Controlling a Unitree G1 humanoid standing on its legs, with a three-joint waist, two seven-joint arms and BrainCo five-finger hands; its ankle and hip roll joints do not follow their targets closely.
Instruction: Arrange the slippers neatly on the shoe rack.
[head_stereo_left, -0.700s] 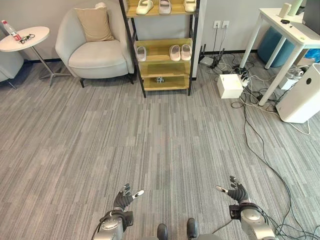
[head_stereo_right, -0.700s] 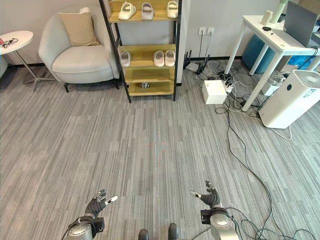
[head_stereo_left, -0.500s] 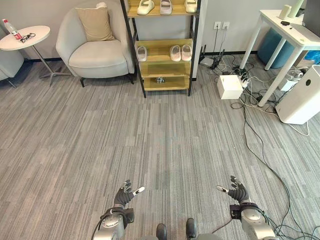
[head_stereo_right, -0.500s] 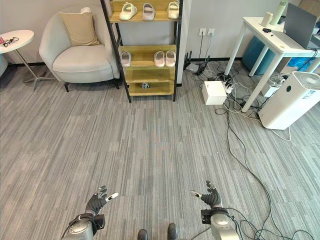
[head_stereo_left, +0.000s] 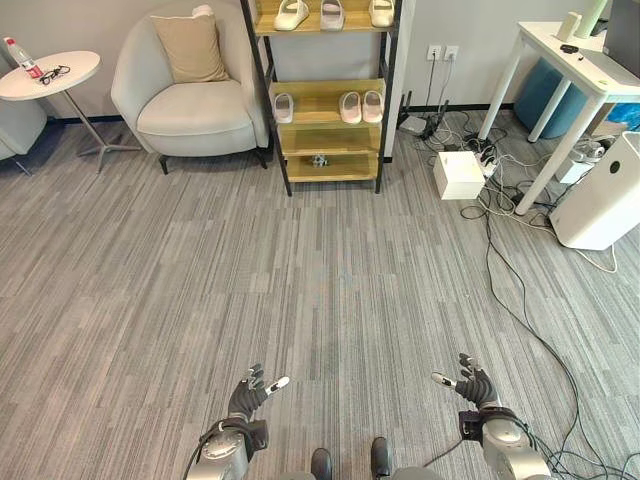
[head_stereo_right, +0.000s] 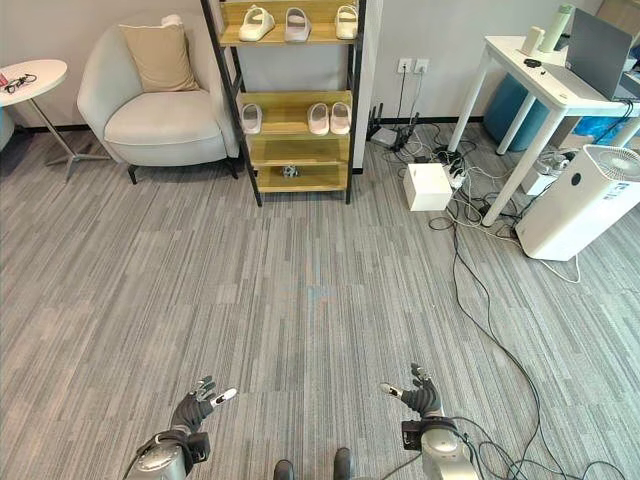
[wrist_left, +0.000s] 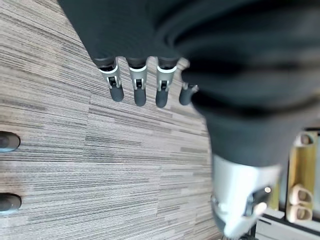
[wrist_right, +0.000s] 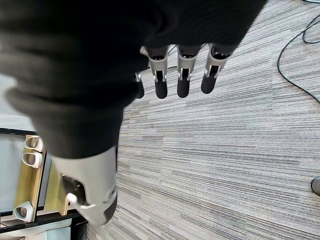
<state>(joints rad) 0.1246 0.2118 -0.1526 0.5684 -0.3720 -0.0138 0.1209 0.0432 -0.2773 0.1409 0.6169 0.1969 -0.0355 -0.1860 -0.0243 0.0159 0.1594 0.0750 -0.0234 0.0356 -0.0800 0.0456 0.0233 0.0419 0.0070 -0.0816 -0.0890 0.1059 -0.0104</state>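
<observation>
views: right eye view takes in the whole air purifier (head_stereo_right: 585, 200) far right; left eye view cuts it at the edge.
change: hands and slippers as 0.7 s ago, no real shift.
slippers: six, all on the shoe rack (head_stereo_left: 325, 100) far centre. Three on the top shelf (head_stereo_left: 330, 13), three on the middle shelf (head_stereo_left: 345, 105).
left hand (head_stereo_left: 245, 398): near left, over the floor, fingers straight, empty.
right hand (head_stereo_left: 475, 388): near right, fingers straight, empty.
</observation>
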